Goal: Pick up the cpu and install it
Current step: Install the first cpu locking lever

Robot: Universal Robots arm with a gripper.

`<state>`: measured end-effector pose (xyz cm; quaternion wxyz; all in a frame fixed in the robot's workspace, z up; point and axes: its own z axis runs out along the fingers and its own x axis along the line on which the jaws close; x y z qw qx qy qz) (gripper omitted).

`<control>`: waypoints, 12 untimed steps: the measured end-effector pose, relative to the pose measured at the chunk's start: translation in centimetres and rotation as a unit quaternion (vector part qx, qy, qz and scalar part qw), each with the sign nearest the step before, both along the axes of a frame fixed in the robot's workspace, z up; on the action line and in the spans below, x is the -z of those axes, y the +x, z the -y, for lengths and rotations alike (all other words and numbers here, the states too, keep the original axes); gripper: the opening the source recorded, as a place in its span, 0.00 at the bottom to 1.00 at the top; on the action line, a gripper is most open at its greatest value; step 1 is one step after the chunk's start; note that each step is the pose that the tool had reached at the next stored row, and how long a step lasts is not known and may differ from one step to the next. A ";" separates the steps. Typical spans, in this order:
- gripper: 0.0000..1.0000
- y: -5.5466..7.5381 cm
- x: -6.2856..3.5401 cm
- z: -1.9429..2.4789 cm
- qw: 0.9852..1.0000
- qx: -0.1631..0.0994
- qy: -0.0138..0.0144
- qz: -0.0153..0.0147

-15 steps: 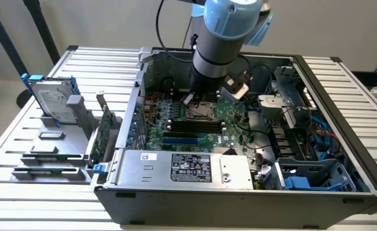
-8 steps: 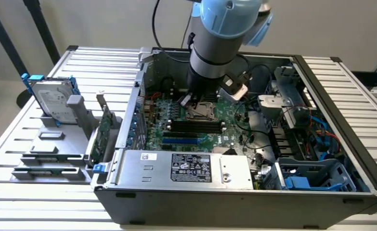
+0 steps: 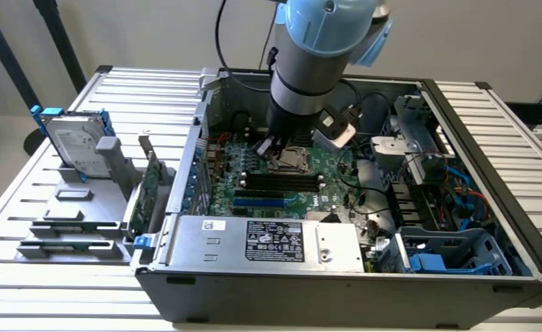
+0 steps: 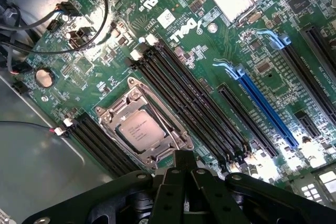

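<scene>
The cpu (image 4: 139,129) is a small square chip with a dull silver top. It lies flat in the metal-framed socket (image 4: 118,109) on the green motherboard (image 4: 84,66). My gripper (image 4: 184,157) hangs just above the board beside the socket frame, shut, with nothing between its fingers. In the exterior view the gripper (image 3: 275,148) reaches down into the open computer case (image 3: 345,290), right by the socket with the cpu (image 3: 295,158) in it.
Black memory slots (image 4: 184,103) and blue card slots (image 4: 262,108) run beside the socket. Inside the case, a silver box with a black label (image 3: 271,242) sits at the front and cables and a drive cage (image 3: 437,180) at the exterior view's right. A hard drive with blue rails (image 3: 72,145) stands on a rack outside.
</scene>
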<state>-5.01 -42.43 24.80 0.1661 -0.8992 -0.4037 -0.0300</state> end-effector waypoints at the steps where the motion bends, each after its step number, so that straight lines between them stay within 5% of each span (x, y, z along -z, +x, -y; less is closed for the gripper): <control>1: 0.11 -0.1 0.05 0.00 1.000 0.000 0.000 0.000; 7: 0.11 -0.6 0.55 -0.07 1.000 0.000 0.000 0.000; 12: 0.11 -0.8 1.04 -0.61 1.000 0.000 0.000 0.000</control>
